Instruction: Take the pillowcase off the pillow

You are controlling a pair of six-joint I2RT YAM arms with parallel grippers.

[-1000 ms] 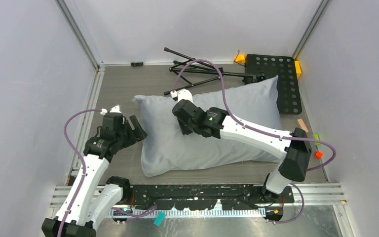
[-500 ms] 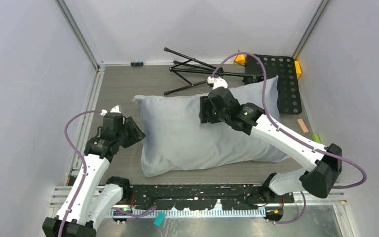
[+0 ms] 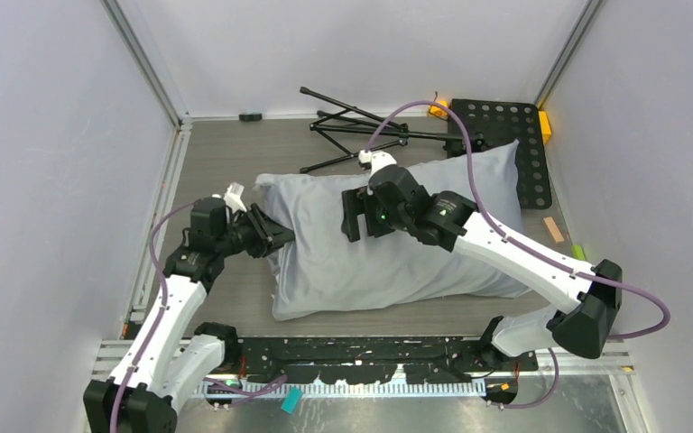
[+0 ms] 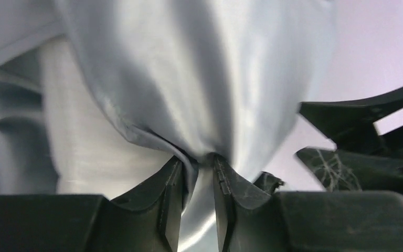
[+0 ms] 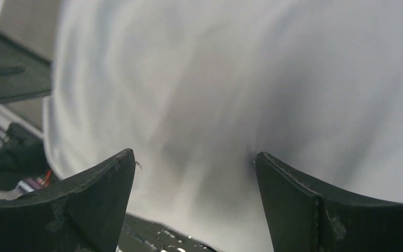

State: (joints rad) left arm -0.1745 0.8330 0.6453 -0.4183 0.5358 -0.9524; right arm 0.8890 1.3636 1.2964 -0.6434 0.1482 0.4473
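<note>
The blue-grey pillowcase (image 3: 343,262) lies plump across the middle of the table, and the pillow inside it is hidden in the top view. My left gripper (image 3: 280,236) is at its left edge, shut on a bunched fold of the pillowcase (image 4: 189,79) that runs between the two fingers (image 4: 197,160). A paler, whiter surface (image 4: 84,142) shows beside that fold; I cannot tell whether it is the pillow. My right gripper (image 3: 352,216) hovers over the case's upper middle. It stands open (image 5: 194,155), with only smooth pillowcase (image 5: 241,79) beyond the fingertips.
A folded black tripod stand (image 3: 361,135) lies behind the pillowcase. A black perforated plate (image 3: 514,144) with orange corner pieces (image 3: 439,106) sits at the back right. A wooden stick (image 3: 552,227) and a green block (image 3: 578,251) lie by the right wall. Walls close in on both sides.
My left gripper moved right to the case's left edge and closed on its fabric. My right gripper opened wide and shifted over the upper middle. The case's left edge drew slightly right.
</note>
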